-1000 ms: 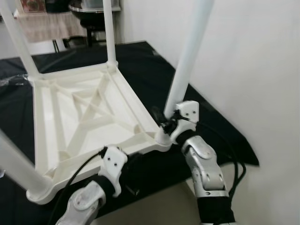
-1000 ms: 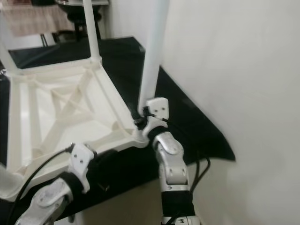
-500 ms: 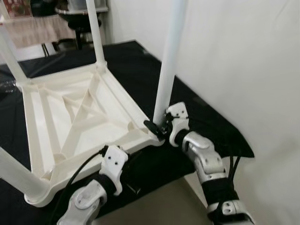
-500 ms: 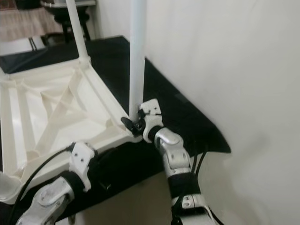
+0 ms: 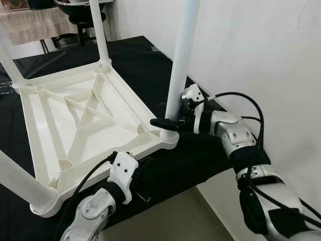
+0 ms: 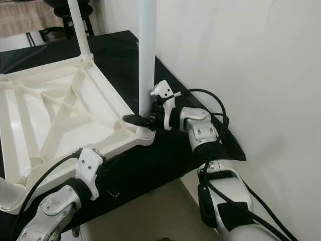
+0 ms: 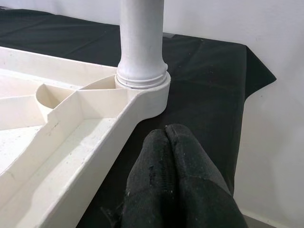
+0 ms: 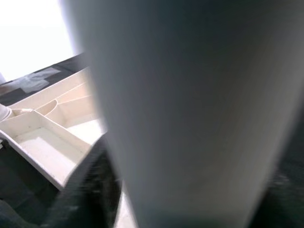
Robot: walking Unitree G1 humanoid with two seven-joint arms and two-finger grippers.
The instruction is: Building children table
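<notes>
A white plastic children's table (image 5: 125,95) lies upside down on a black cloth. Three legs stand up from its other corners (image 5: 99,30) (image 5: 10,63) (image 5: 20,183). The near right leg (image 5: 180,60) stands upright in its corner socket (image 5: 169,136). My right gripper (image 5: 163,119) reaches in from the right and is shut on this leg just above the socket. One black finger (image 6: 133,119) shows in front of the leg. In the right wrist view the leg (image 8: 190,114) is very close. My left gripper (image 7: 166,130) is shut with nothing in it. It is held above the cloth beside the table's front rim (image 7: 95,142).
A white wall (image 5: 261,50) runs close along the right. The black cloth (image 5: 140,60) ends at a front edge above the floor (image 5: 175,216). Black cables (image 5: 251,108) loop off my right arm. A dark stool (image 5: 85,15) and a draped table (image 5: 30,22) stand at the back.
The near right leg has stayed upright in its socket. My right arm has swung out to the right, still holding the leg low. The camera has shifted slightly.
</notes>
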